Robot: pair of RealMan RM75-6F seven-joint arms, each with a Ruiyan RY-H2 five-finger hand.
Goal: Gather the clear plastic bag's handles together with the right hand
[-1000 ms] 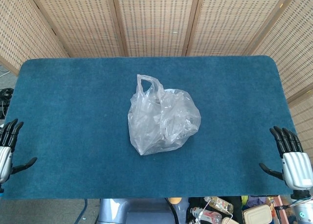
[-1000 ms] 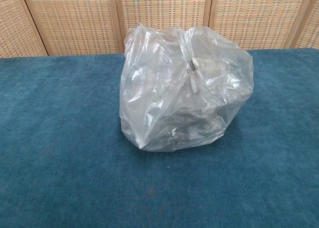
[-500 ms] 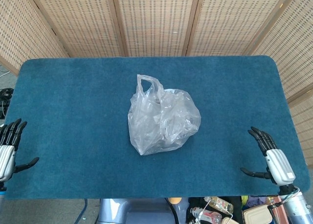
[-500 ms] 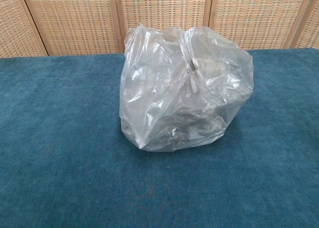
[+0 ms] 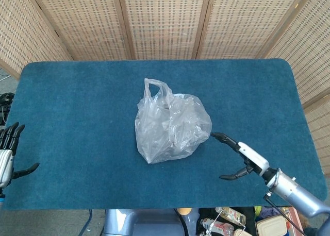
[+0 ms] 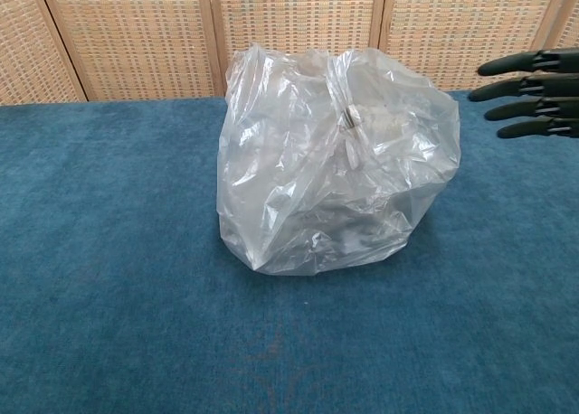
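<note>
Left hand: The left hand (image 5: 6, 156) sat at the near left corner of the table, over the blue cloth's edge, fingers apart and holding nothing. It showed in the head view only.

Table: The table (image 5: 72, 102) carried a blue cloth cover, with woven cane screens (image 5: 165, 19) standing behind its far edge.

Bag position: The clear plastic bag (image 5: 171, 125) sat near the middle of the table, slumped in a rounded heap.

Handles: One handle loop (image 5: 156, 87) stood up at the bag's far left side in the head view. The second handle could not be made out separately; it appeared lost in the crumpled top.

Contents: Something small and pale (image 6: 351, 117) showed through the film near the top in the chest view. What it was could not be told.

Handling, judged: The film looked thin, soft and slippery, and light. It would likely crumple and slide under a push, not resist. The sound place to take hold was the upstanding loop and the gathered film beside it at the top, not the body.

Right hand: The right hand (image 5: 241, 156) was extended toward the bag's right side, fingers (image 6: 525, 87) straight and apart, holding nothing. The foremost tip lay just beside the film; contact could not be confirmed.
</note>
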